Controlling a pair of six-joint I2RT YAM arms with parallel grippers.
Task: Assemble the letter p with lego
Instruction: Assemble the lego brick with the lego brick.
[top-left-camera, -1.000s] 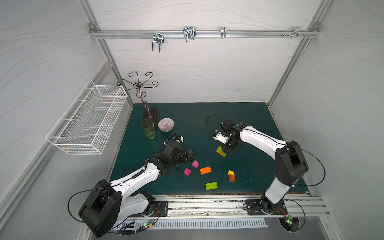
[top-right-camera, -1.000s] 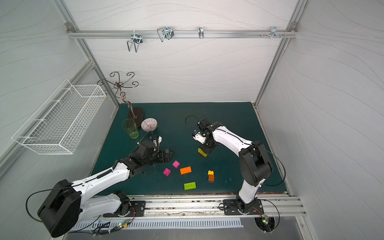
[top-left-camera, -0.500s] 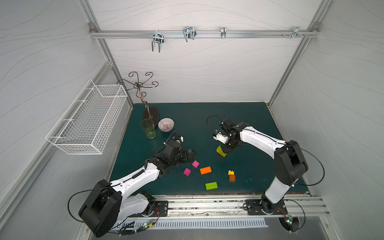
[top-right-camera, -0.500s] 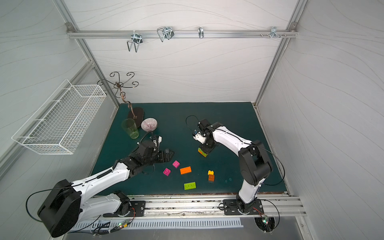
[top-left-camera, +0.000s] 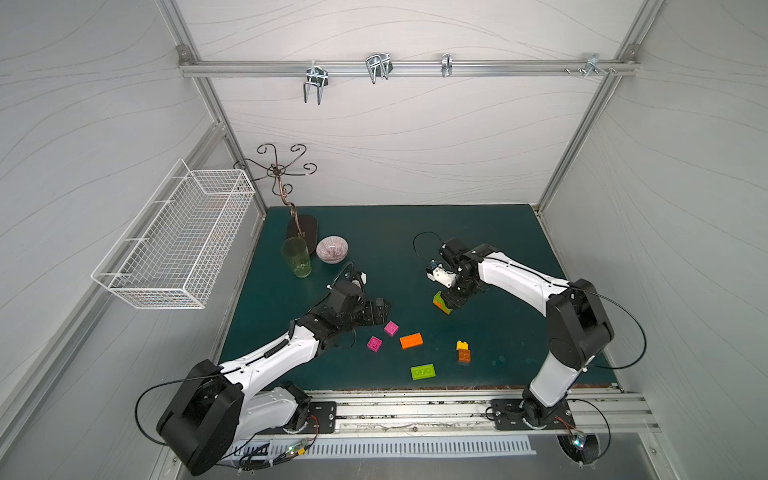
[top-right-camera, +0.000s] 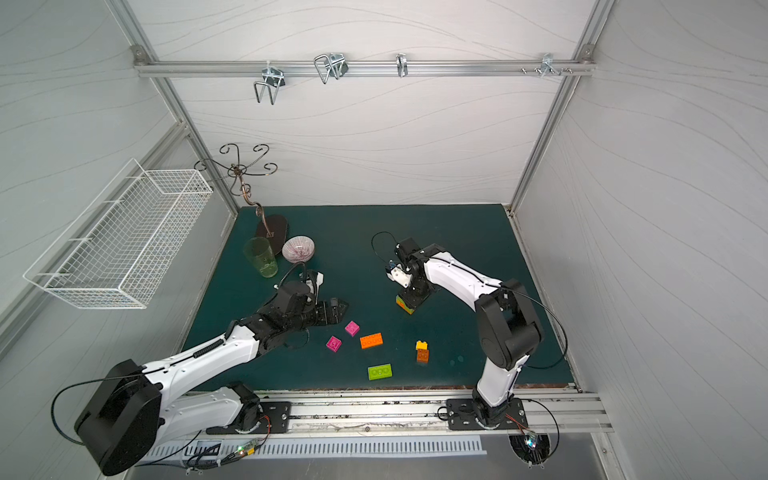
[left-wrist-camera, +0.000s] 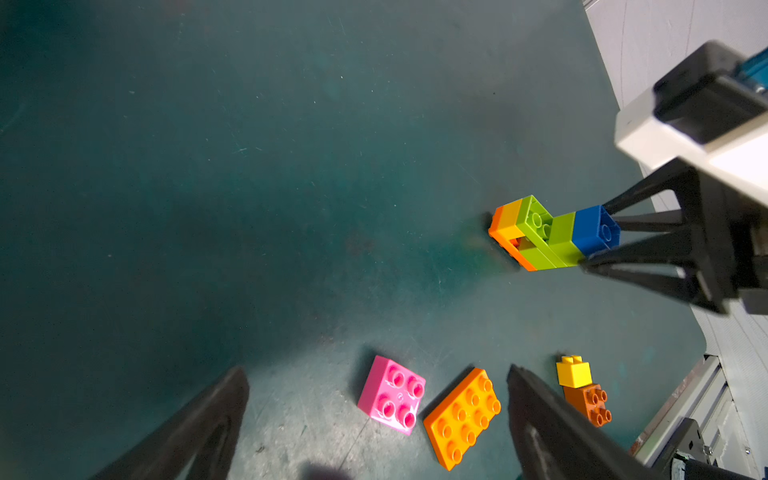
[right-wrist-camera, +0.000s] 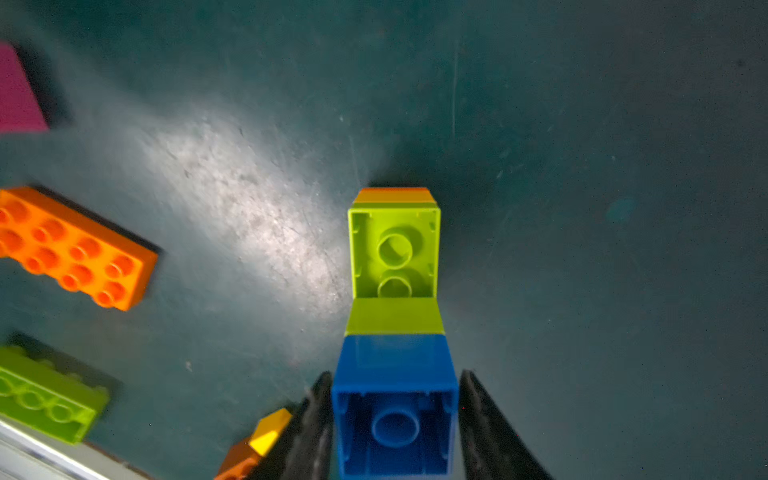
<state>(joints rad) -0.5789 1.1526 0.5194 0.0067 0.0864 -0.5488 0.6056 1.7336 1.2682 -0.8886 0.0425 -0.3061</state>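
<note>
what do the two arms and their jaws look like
The left arm and right arm have white shells with black joints and bases. Thin black cables loop at each base and wrist. The jaws are black, tapered, with open triangular ribbing.

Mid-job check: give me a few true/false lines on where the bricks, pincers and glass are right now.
1. The left pincer is open and holds nothing. True.
2. The blue brick, at one end of the stack, sits between the right pincer jaws. True.
3. The glass lies tipped over. False: it stands upright beside the bowl.
4. Two magenta bricks lie loose on the mat. True.
5. The yellow brick sits on the lime brick. False: it is against a small orange brick; the lime brick lies apart from both.
</note>
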